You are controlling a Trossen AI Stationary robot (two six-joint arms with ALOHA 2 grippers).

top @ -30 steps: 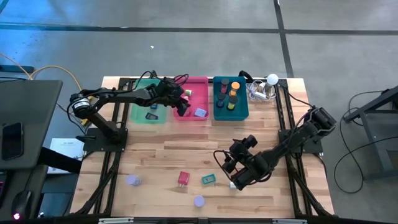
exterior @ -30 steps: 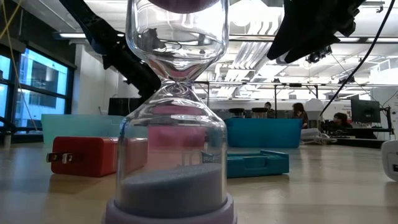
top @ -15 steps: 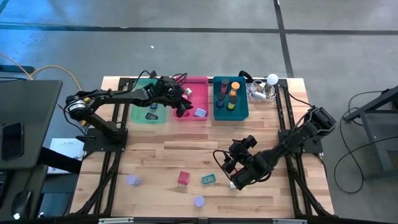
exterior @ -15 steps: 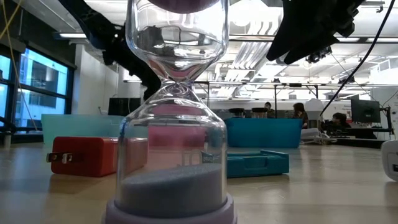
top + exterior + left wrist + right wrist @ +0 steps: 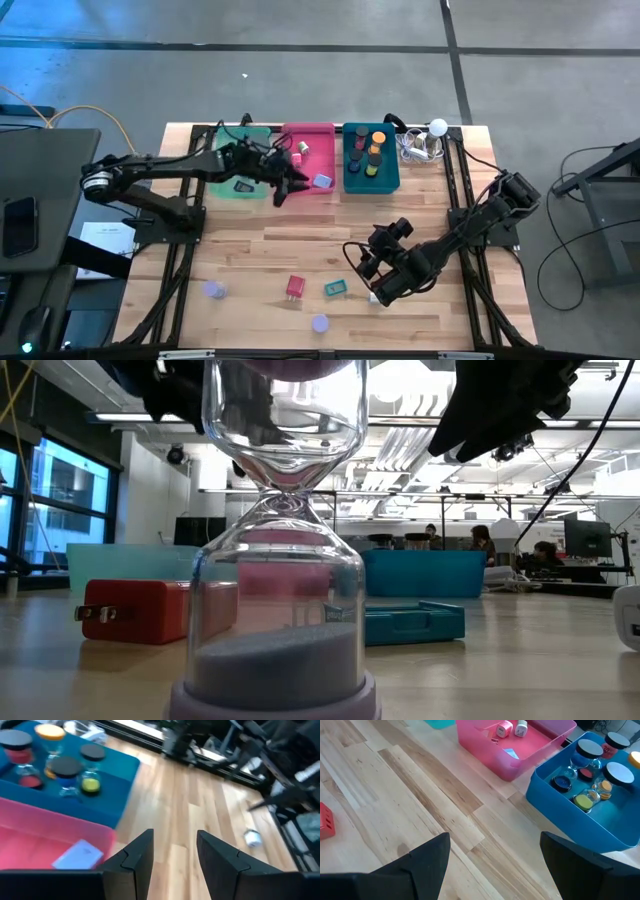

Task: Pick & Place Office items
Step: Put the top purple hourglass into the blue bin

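A: What is the surface like?

B: A pale butcher-block wooden table (image 5: 300,250) with a dark metal frame along both sides, standing on a grey concrete floor (image 5: 300,60) crossed by dark seam lines. Along the far edge sit a green rectangular plastic tray (image 5: 232,175), a pink rectangular plastic tray (image 5: 318,150) and a teal rectangular plastic tray (image 5: 352,180), side by side.

A: And the office items?

B: The teal tray holds small hourglasses with dark and orange caps (image 5: 592,760). On the near part of the table lie a red plug-shaped block (image 5: 295,287), a teal block (image 5: 335,288) just beside it, and two lavender-capped hourglasses (image 5: 319,323), one of them well off to the left. In the low view one hourglass fills the foreground.

A: The arms?

B: The left tool (image 5: 283,187) hangs over the near rim of the pink tray, its fingers (image 5: 137,857) apart with bare table showing between them. The right tool (image 5: 492,865) hovers over the near right of the table, spread wide, holding nothing.

A: The room behind?

B: An open workspace with ceiling strip lights, tall windows at the left, and what look like seated people (image 5: 485,545) at desks far back, though they are too small to be sure.
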